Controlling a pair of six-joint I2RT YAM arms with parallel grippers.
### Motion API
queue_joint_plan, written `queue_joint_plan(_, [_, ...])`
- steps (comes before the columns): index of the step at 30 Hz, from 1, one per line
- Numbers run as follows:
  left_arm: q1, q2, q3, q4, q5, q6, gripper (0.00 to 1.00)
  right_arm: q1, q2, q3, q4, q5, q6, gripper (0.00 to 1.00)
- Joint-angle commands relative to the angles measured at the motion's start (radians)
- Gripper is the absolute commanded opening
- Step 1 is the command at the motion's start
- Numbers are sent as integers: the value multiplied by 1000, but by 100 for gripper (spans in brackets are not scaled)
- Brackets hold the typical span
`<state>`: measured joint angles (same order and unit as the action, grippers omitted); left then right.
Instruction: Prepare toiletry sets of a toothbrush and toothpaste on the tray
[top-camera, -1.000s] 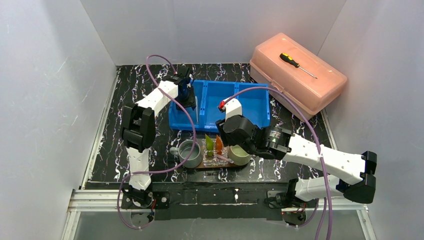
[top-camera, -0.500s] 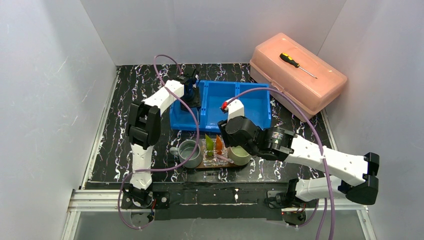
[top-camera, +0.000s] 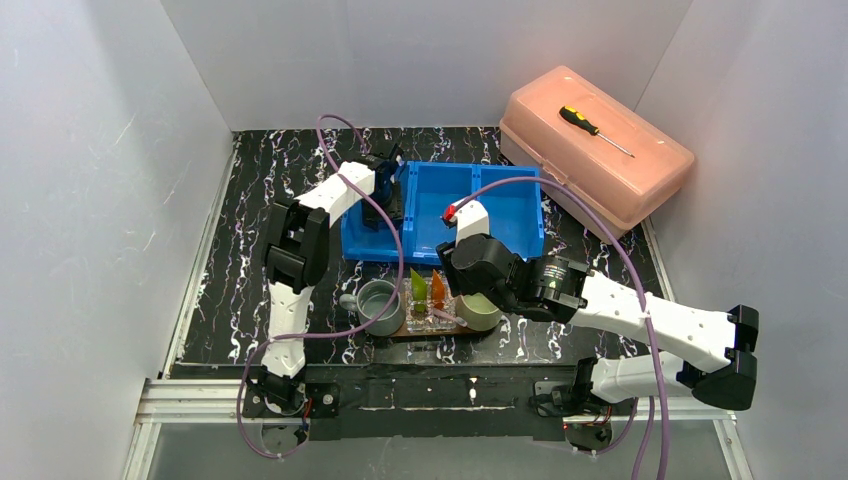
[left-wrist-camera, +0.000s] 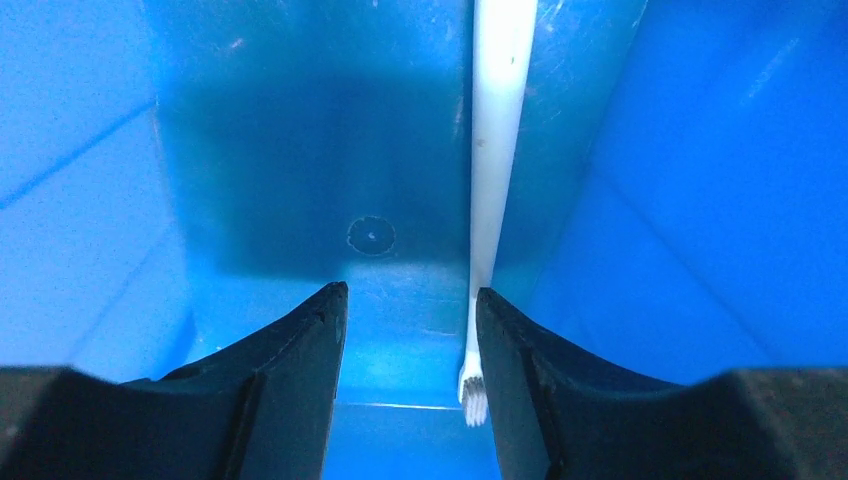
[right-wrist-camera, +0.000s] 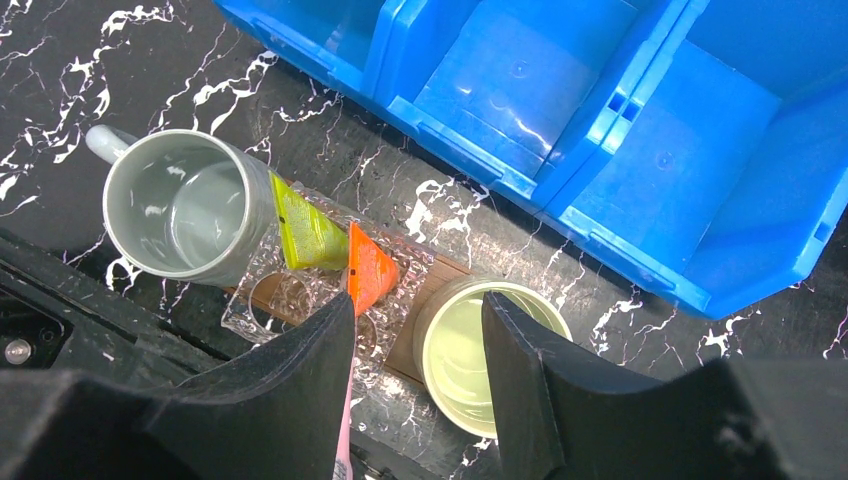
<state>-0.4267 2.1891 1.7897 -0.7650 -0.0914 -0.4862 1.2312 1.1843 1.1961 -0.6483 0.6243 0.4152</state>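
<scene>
Left wrist view: our left hand (left-wrist-camera: 410, 292), jaws parted and empty, has pushed further into the left compartment of the blue bin (left-wrist-camera: 250, 150). A white toothbrush (left-wrist-camera: 495, 180) now lies just beside its right finger, bristles nearest us. Over the tray (right-wrist-camera: 402, 350), our right hand (right-wrist-camera: 417, 300) hangs open above the pale green mug (right-wrist-camera: 470, 365). The orange tube (right-wrist-camera: 370, 272) and green tube (right-wrist-camera: 305, 235) stand beside the grey mug (right-wrist-camera: 180, 205). We judge a brush pickup comes next.
</scene>
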Motion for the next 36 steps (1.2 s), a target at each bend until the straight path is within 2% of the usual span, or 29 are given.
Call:
queue_joint_plan(1, [-17, 6, 35, -17, 20, -20, 50, -4, -16, 0, 36, 0, 4, 58])
queue_joint_plan(14, [-15, -6, 15, 22, 90, -49, 52, -4, -11, -1, 41, -11, 5, 58])
queue_joint_plan(19, [-15, 7, 4, 20, 74, -55, 53, -4, -8, -3, 41, -14, 7, 58])
queue_joint_plan(26, [-16, 32, 10, -5, 47, -52, 60, -4, 1, 2, 45, -21, 5, 58])
queue_joint_plan(36, [-15, 75, 41, -53, 35, -30, 62, -4, 7, 5, 48, -28, 4, 58])
